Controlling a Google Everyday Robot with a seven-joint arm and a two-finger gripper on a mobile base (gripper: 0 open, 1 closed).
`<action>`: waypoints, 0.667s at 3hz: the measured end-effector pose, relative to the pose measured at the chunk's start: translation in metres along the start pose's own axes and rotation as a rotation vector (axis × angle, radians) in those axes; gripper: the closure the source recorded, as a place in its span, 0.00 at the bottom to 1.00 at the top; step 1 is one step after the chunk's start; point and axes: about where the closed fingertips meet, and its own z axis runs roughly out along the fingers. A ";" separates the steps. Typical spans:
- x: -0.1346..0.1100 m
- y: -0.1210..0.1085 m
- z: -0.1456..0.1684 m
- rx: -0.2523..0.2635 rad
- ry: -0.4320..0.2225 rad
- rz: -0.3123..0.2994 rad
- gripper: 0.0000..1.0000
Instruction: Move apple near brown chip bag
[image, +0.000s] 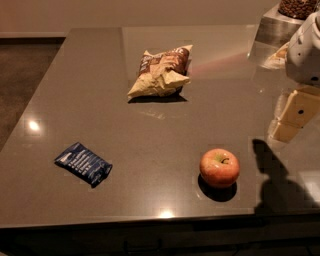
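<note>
Starting at the gripper (291, 120): it hangs at the right edge of my view, above the table (150, 145), with its shadow on the surface just right of the apple. The jaws are open, and nothing of the task is in them.

The apple (219, 167) sits on the table, down and to the left of the gripper, near the front edge, upright with its stem dimple facing up. So the step in hand, as I read it, is the approach and grasp.

To do it well, I want to come over the apple's centre and descend straight, closing across its widest part. It is round and smooth, so an off-centre pinch would likely squirt it toward the front edge.

Further out, the brown chip bag (161, 72) lies well apart from the apple, toward the back of the table and to the left, crumpled, with its dark end pointing away. Once lifted, I'd carry the apple up that diagonal and set it down just beside the bag's near edge, not on it. The small blue packet (83, 164) at front left is off my path; I'll leave it alone.
</note>
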 end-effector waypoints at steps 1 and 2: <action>0.000 0.000 0.000 0.000 0.000 0.000 0.00; -0.004 0.009 0.012 -0.019 -0.035 0.012 0.00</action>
